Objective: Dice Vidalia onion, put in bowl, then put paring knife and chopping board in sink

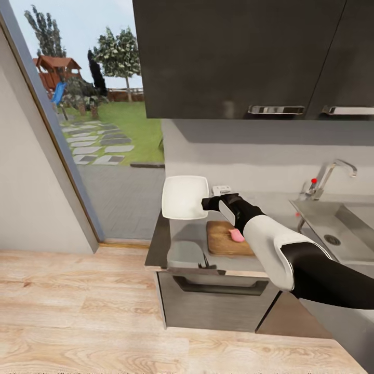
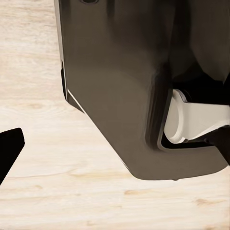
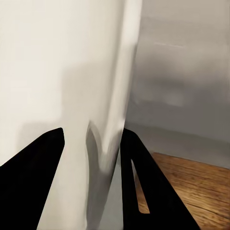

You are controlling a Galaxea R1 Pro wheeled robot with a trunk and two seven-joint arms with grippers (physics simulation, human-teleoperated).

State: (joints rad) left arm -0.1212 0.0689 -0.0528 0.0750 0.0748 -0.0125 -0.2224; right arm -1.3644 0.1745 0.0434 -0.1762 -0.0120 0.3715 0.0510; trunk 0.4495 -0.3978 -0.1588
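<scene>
While reaching across the countertop [image 1: 182, 249], right gripper [image 1: 210, 203] clamped on the rim of the white bowl [image 1: 183, 197], one finger [image 3: 33, 177] inside the rim and the other [image 3: 148, 191] outside, as the right wrist view makes plain. Bowl lifted and tipped up on edge near the counter's far left corner, inside face turned toward the head camera, nothing visible in it. Just beside it, toward the sink, chopping board [image 1: 226, 240] lying flat on the grey slab, with the pink Vidalia onion [image 1: 237, 236] sitting on it, whole, partly tucked under the forearm. Further right, sink [image 1: 332, 228] with its grey basin and round drain, chrome tap [image 1: 327, 179] with red knob behind; nothing seen in the visible part of the basin. Left gripper: dark fingertips wide apart at the left and right edges of the left wrist view, over wood floor [image 2: 57, 191] and the robot's dark base [image 2: 124, 96], so open.
</scene>
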